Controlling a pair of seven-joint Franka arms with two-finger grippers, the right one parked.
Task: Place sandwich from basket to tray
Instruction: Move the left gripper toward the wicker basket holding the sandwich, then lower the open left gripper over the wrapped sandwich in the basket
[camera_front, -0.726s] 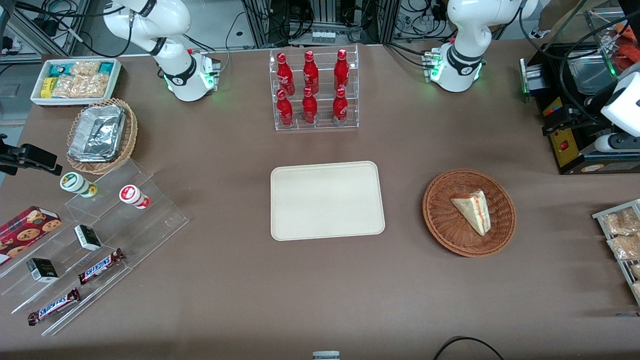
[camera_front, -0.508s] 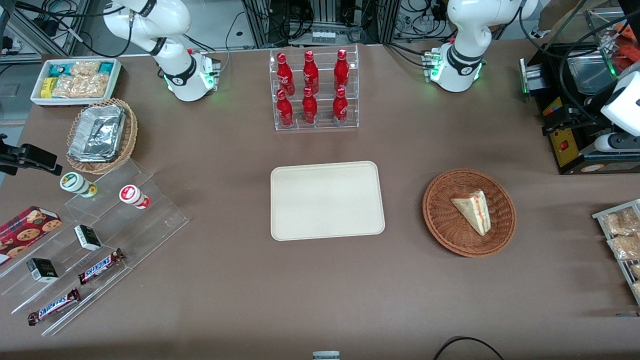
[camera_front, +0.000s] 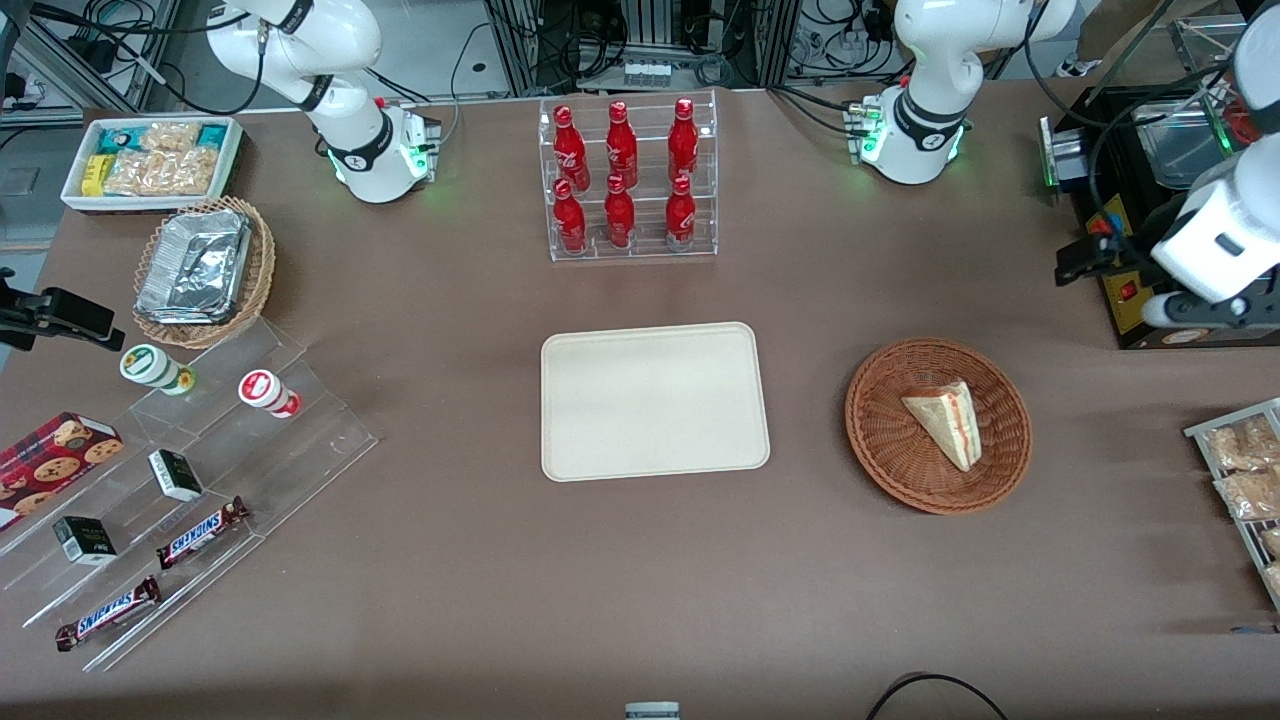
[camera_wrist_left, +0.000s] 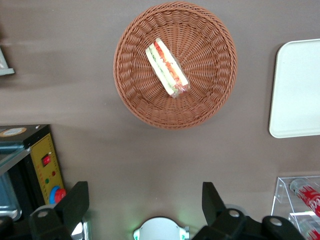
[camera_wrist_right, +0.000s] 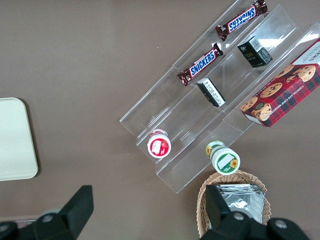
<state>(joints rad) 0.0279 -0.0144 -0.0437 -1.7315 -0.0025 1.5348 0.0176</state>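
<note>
Your hand (camera_wrist_left: 141, 200) hangs high above the surface, farther from the front camera than the basket (camera_front: 880, 455), fingers spread wide and empty. The sandwich (camera_front: 943, 423) lies tilted in the basket, well apart from the tray (camera_front: 655, 400). Descend off-centre and you may squash the soft bread or snag the wicker.
</note>
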